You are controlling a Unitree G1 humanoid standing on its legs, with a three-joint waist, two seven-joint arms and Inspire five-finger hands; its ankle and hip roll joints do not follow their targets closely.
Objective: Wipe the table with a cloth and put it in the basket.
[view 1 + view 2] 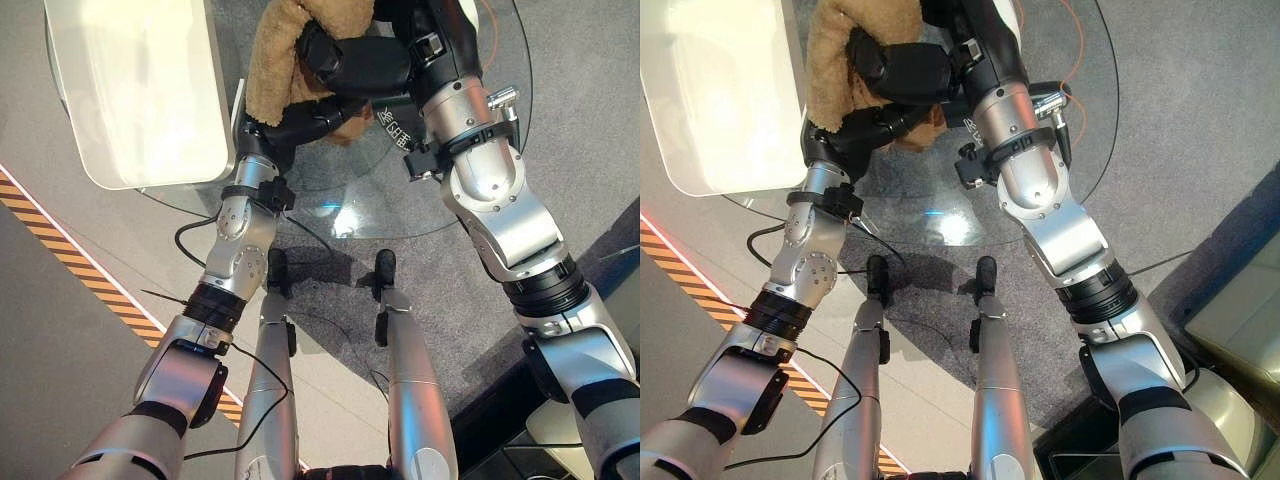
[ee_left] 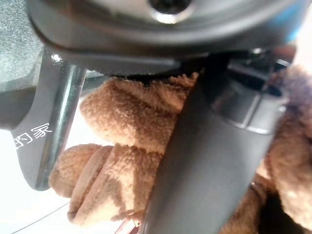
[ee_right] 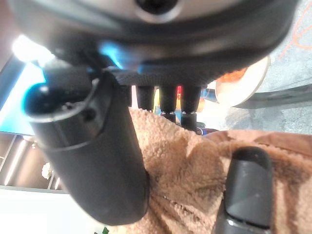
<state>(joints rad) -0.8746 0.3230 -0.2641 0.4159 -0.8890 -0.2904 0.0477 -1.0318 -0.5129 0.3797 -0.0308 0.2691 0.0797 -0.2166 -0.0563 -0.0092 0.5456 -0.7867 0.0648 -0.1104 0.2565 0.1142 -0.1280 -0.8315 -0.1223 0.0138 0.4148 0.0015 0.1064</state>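
Fluffy tan cloth is clamped by the right hand over the glass worktop; I reckon early release could drop it.

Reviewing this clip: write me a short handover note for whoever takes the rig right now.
Left hand: under the cloth, thumb against it; grip unclear.
Right hand: on top of the cloth, fingers laid over it.
Cloth: bunched between both hands over the glass table, next to a white tabletop.
Done: cloth picked up; how much is wiped can't be told.
Left: finish wiping, then drop the cloth in the basket.
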